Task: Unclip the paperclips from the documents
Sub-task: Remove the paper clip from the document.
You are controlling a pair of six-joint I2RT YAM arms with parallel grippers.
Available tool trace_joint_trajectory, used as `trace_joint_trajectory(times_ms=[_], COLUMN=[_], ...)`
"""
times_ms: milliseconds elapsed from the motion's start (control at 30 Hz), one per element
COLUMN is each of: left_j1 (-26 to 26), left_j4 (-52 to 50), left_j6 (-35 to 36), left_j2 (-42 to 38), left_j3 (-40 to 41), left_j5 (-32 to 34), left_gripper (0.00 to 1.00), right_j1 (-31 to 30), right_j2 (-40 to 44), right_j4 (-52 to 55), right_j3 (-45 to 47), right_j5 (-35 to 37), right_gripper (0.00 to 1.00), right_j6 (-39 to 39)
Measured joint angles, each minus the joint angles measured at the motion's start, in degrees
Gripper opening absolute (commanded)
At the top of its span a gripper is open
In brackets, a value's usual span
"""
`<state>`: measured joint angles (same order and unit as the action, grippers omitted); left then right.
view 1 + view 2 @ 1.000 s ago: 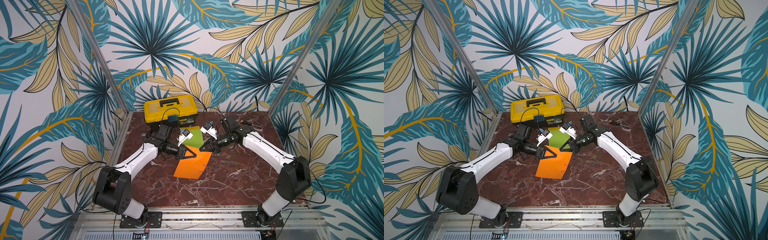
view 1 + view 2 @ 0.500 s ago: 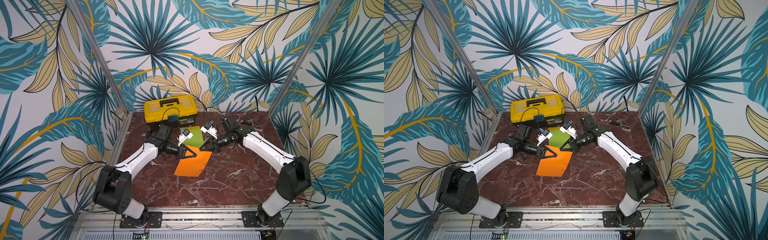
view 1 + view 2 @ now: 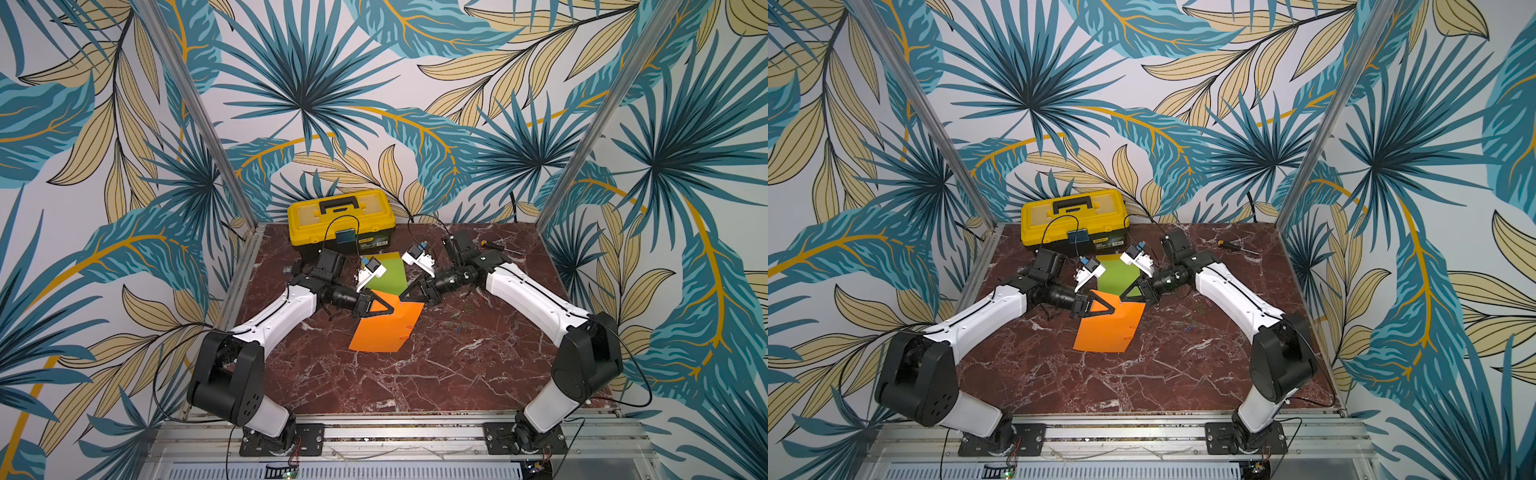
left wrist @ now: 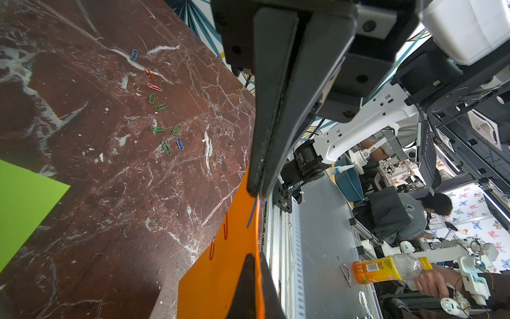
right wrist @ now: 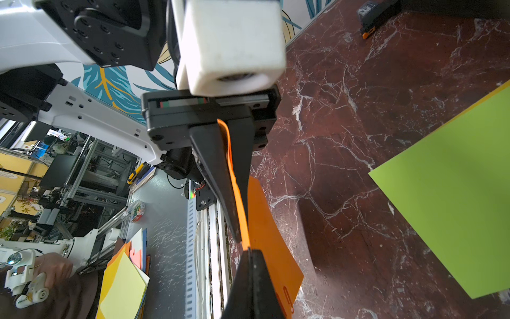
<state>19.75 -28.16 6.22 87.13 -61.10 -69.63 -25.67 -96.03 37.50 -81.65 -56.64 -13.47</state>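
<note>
Documents: I see a flat orange paper sheet (image 3: 384,332) near the middle of the dark red marble tabletop (image 3: 415,374), with its far edge lifted up between the two arms. A lime green paper sheet (image 3: 390,276) lies flat just behind it, on top of a yellow paper sheet (image 3: 390,254) of which only a sliver shows.
Left gripper: the left gripper (image 3: 391,310) is closed right down on the raised edge of the orange sheet. In the right wrist view the paper runs between its two black fingers (image 5: 212,171).
Right gripper: the right gripper (image 4: 256,193) is closed too, almost tip to tip with the left. A thin blue wire paperclip (image 4: 252,215) sticks out of its tips along the paper's edge, so I take it to be pinching that clip.
Key relation: the blue clip's long axis lies roughly in line with the right fingers, and the clip straddles the sheet's edge just beside the left gripper's hold. I judge the right arm must draw back along that axis, away from the sheet, while the left anchors the paper.
Nearer arm: right, since it has the clip.
Clipped on: a red wire paperclip (image 4: 225,229) and another just beside it sit on the orange sheet's right side edge.
Loose clips: a scatter of red, green and blue wire paperclips (image 4: 161,107) lies on the marble on the right arm's side, apart from the sheets.
Risk: I expect a crooked pull could crease or tear the thin paper.
</note>
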Motion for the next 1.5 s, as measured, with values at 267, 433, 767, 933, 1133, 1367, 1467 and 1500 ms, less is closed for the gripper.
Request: trace_joint_trajectory(times_ms=[267, 433, 767, 933, 1133, 1367, 1467, 1500], left_j1=[0.02, 0.02, 0.04, 0.11, 0.55, 0.57, 0.57, 0.57], left_j4=[0.20, 0.28, 0.33, -0.96, -3.63, -4.33, -4.33, -4.33], left_j6=[0.63, 0.87, 1.01, 1.03, 1.05, 1.05, 1.05, 1.07], left_j2=[0.39, 0.63, 1.36, 1.53, 2.80, 2.86, 2.86, 2.86], left_j3=[0.00, 0.00, 0.00, 0.02, 0.81, 0.85, 0.85, 0.85], left_j5=[-0.13, -0.28, -0.39, -0.39, 0.04, 0.35, 0.66, 0.81], left_gripper=[0.00, 0.00, 0.00, 0.00, 0.00, 0.00, 0.00, 0.00], right_j1=[0.09, 0.17, 0.39, 0.96, 2.82, 2.86, 3.43, 3.74], right_j2=[-0.07, -0.15, -0.74, -0.74, -0.74, -0.74, -0.39, -0.17], right_j4=[-0.09, -0.09, -0.20, -1.55, -4.61, -5.18, -7.61, -8.44], right_j3=[0.02, 0.02, 0.02, 0.02, 0.00, 0.04, 1.75, 2.73], right_j5=[-0.02, -0.02, -0.31, -0.42, -0.44, -0.11, 0.74, 1.20], right_gripper=[0.04, 0.04, 0.05, 0.07, 0.06, 0.06, 0.06, 0.06], right_j6=[0.22, 0.39, 0.61, 0.96, 1.14, 1.53, 3.10, 3.80])
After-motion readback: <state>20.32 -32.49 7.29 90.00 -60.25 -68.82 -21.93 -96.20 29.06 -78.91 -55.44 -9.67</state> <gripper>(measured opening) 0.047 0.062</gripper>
